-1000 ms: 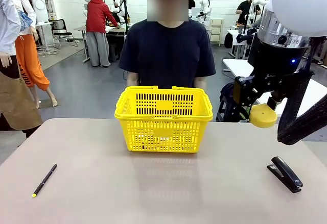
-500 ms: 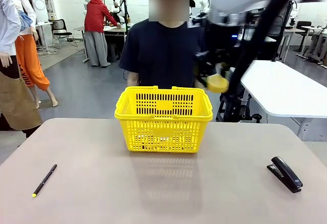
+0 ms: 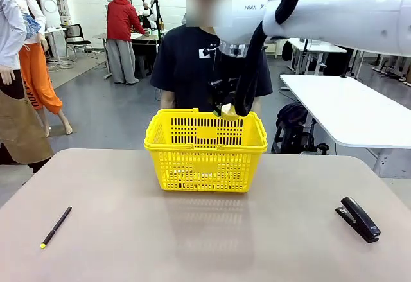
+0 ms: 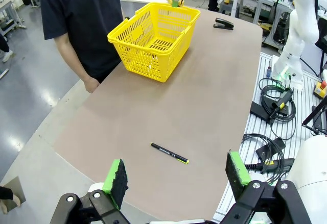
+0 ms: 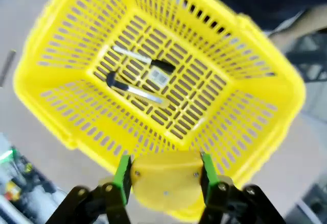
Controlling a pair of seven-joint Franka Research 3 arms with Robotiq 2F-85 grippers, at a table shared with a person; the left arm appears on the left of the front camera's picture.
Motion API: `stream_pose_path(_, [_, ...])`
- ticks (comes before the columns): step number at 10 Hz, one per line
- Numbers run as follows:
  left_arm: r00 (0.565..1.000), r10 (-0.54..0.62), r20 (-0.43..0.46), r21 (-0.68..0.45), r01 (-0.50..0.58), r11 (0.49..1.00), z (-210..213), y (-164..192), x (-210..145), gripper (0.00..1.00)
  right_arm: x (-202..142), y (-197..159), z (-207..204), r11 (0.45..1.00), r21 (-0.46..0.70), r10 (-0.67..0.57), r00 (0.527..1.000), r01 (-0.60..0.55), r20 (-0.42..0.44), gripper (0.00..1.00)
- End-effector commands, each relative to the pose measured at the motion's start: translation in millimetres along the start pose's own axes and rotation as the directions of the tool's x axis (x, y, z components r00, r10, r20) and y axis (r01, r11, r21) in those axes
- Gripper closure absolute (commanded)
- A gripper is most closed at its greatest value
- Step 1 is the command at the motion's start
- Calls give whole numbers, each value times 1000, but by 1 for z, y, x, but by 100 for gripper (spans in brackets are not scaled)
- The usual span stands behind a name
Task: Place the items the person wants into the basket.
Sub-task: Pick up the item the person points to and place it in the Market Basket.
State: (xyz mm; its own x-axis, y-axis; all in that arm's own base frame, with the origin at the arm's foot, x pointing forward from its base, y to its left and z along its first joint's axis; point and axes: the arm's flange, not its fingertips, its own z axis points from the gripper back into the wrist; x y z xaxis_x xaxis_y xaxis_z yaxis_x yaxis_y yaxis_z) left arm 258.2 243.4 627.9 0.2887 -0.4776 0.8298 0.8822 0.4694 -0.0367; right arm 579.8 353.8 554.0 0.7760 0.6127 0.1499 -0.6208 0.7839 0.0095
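While the right gripper hangs over the bright yellow lattice-walled plastic basket, its green-padded fingers are clamped on the rounded rim of the small round yellow tape measure. That hard plastic disc looks light and stiff, but smooth, so in a pinch across the rounded rim it could roll out. Its black strap is hidden. On the basket floor lie the yellow-and-black utility knife and the white-barrelled black-capped marker. The left gripper hovers high over the counter, fingers wide apart and empty.
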Motion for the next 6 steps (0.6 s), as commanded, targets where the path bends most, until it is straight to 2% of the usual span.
stream_pose_path(1, [1000,-25,13,-3,25,1000,2,0,0,0,6,3,-9,998,34,59,996,-57,-60,35])
stream_pose_path(3, [1000,-25,13,-3,25,1000,2,0,0,0,9,9,-37,995,14,98,990,-97,-102,35])
stream_pose_path(6, [1000,-25,13,-3,25,1000,2,0,0,0,28,-7,-74,994,-4,103,985,-105,-141,35])
